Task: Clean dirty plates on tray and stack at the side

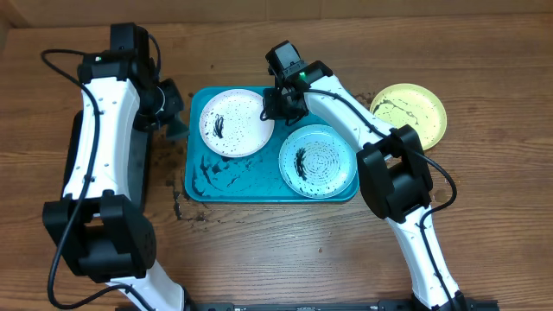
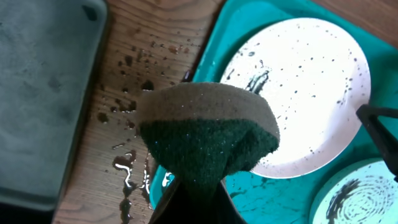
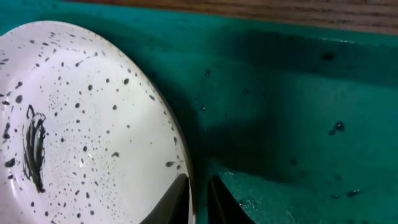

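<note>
The white plate (image 1: 232, 123) and the light blue plate (image 1: 318, 161), both speckled and smeared black, lie in the turquoise tray (image 1: 259, 186). The yellow-green plate (image 1: 409, 112) lies on the table to the right of the tray. My left gripper (image 2: 202, 186) is shut on a green-and-tan sponge (image 2: 208, 134), held over the tray's left edge beside the white plate (image 2: 311, 81). My right gripper (image 3: 199, 186) pinches the right rim of the white plate (image 3: 81, 124), one finger over it and one on the tray side (image 3: 298, 124).
A dark grey tray (image 2: 43, 93) lies left of the turquoise tray, partly under my left arm. Black drips and wet spots (image 2: 127, 168) mark the wood between them. The tray floor (image 2: 273, 193) is smeared black. The light blue plate (image 2: 360, 199) lies just off the white plate's lower right.
</note>
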